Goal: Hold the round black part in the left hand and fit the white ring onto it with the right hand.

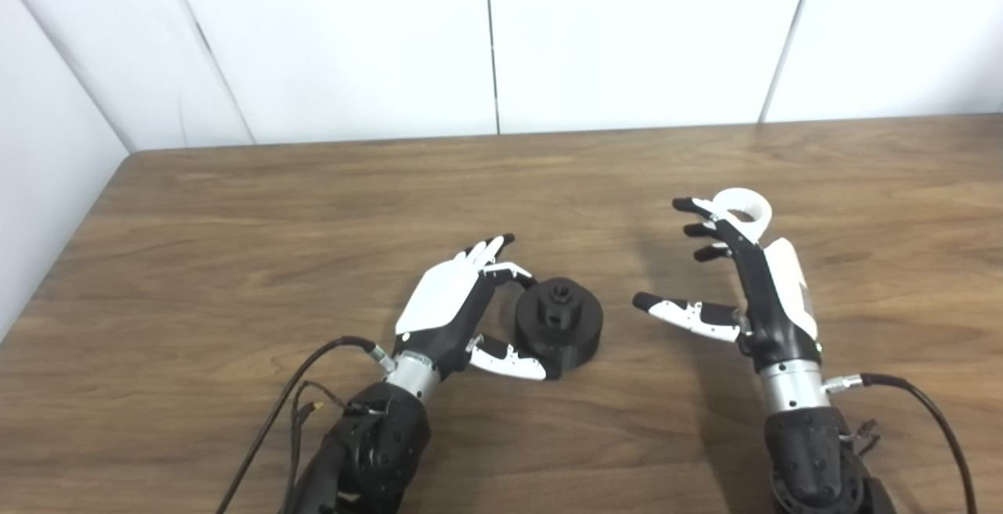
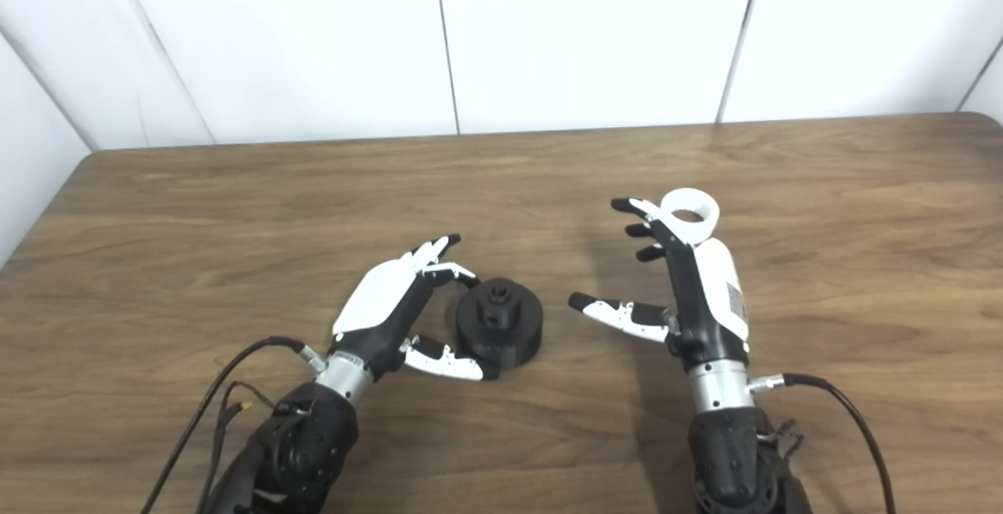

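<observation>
The left hand [image 1: 450, 306] had its fingers [image 1: 490, 250] and thumb [image 1: 509, 360] curved wide around the round black part [image 1: 559, 327], which sat on the wooden table [image 1: 313, 208] just inside that span, apparently not yet clamped. The right hand [image 1: 756, 287] was spread wide and held nothing. The white ring [image 1: 743, 210] lay on the table just beyond its fingertips [image 1: 686, 204], partly hidden behind them.

The right hand [image 1: 756, 287] hides part of the white ring [image 1: 744, 207] toward the table's [image 1: 235, 208] right edge, and whether the left hand's fingers [image 1: 509, 271] touch the round black part [image 1: 559, 326] cannot be told.
</observation>
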Action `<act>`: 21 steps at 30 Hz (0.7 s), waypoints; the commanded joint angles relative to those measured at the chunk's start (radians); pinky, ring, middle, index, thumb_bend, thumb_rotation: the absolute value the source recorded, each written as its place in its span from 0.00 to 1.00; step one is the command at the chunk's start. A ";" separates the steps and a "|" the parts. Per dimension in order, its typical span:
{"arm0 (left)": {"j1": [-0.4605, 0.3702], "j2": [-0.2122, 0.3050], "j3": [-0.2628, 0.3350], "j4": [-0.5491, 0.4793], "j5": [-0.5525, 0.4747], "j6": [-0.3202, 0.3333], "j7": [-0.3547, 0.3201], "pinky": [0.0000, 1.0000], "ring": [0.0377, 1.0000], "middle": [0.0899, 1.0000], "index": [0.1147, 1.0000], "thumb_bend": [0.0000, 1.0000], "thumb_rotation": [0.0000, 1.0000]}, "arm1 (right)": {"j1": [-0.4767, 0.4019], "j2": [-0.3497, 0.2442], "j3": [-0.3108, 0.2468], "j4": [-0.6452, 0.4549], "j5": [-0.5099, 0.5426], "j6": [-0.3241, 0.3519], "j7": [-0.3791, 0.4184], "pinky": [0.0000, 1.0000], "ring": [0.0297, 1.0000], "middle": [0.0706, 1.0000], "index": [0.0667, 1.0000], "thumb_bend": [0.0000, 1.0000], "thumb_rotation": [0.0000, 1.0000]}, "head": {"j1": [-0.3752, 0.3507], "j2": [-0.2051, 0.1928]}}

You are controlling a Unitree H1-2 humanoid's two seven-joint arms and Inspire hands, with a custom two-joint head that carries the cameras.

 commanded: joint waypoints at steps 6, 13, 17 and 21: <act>-0.022 0.013 0.023 -0.031 -0.006 -0.044 0.008 1.00 1.00 1.00 0.59 0.97 0.32 | -0.082 -0.036 -0.049 -0.046 -0.155 0.102 -0.019 0.71 0.87 0.92 0.81 0.76 0.34 | -0.055 -0.006; -0.018 0.026 0.039 -0.021 -0.024 -0.064 0.004 1.00 1.00 1.00 0.59 0.98 0.33 | -0.130 -0.106 -0.089 -0.053 -0.224 0.218 0.028 0.71 0.90 0.94 0.82 0.80 0.37 | -0.119 -0.016; -0.016 0.032 0.045 -0.012 -0.031 -0.078 0.006 1.00 1.00 1.00 0.59 0.98 0.34 | -0.151 -0.138 -0.099 -0.044 -0.279 0.281 0.036 0.73 0.91 0.95 0.82 0.85 0.40 | -0.138 -0.020; -0.016 0.033 0.051 -0.006 -0.041 -0.087 0.008 1.00 1.00 1.00 0.59 0.98 0.35 | -0.176 -0.170 -0.109 -0.022 -0.317 0.335 0.062 0.84 0.95 0.98 0.83 0.88 0.44 | -0.145 -0.020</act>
